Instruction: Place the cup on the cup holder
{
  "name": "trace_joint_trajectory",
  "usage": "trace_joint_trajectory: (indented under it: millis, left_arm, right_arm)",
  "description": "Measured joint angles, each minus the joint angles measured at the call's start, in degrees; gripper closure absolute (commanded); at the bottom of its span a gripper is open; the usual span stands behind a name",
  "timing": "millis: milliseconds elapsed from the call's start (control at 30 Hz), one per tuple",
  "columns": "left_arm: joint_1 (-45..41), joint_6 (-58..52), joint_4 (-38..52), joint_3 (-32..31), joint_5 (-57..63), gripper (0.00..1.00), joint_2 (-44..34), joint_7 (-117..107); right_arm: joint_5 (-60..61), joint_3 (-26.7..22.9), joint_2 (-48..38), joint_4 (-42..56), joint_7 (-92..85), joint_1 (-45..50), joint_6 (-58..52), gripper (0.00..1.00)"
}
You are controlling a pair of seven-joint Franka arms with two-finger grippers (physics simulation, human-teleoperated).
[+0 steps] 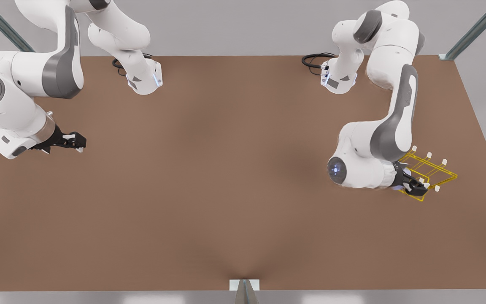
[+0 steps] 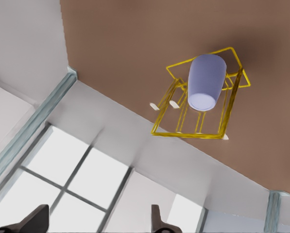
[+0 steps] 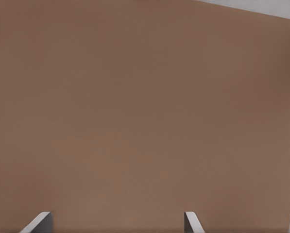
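One cup and one cup holder were on the brown table, with two arms working over it.

The left gripper was the one at the front view's right, poised over the near corner of the yellow wire holder. In the left wrist view its two fingertips stood spread wide with nothing between them. The cup was ahead of those fingers and apart from them, untouched. It was a pale lavender-blue tapered cup, tilted, sitting inside the holder's frame with yellow wires on both sides of it. Whether a peg ran up inside it could not be told. From the front, the left arm's wrist hid most of that corner of the holder. At least five white-tipped pegs could be counted there, three along the holder's far edge from the gripper and the others closer to the fingers.

The right gripper, at the front view's left, waited well apart from both cup and holder. Its two fingertips were spread too, empty, with bare table beneath them.
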Motion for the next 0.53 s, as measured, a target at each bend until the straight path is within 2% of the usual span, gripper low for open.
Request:
trace_joint_trajectory:
  millis: [100, 167, 233, 333, 533]
  left_arm:
    - [8.15, 2.5, 6.69, -1.0, -30.03, 0.0, -0.07, -9.19]
    - [10.17, 2.73, 6.43, 0.72, -39.49, 0.0, -7.03, -13.54]
    - [9.82, 2.48, -0.67, 4.32, -44.52, 0.0, -16.47, -16.63]
    - [6.76, 4.39, -12.14, 8.88, -49.13, 0.0, -26.16, -20.63]
    - [6.71, 7.87, -16.3, 10.25, -53.11, 0.0, -28.58, -26.89]
  right_arm:
    - [0.02, 0.01, 0.07, -0.01, 0.0, 0.16, 0.02, 0.0]
    - [0.02, 0.01, 0.43, -0.01, 0.01, 0.09, 0.09, 0.0]
    - [-0.01, 0.0, 1.1, 0.03, -0.01, 0.12, 0.18, 0.0]
    - [-0.3, 0.01, 1.22, 0.07, -0.07, 0.6, 0.23, 0.0]
    - [-0.18, 0.08, 1.24, 0.01, -0.2, 0.59, 0.05, 0.0]
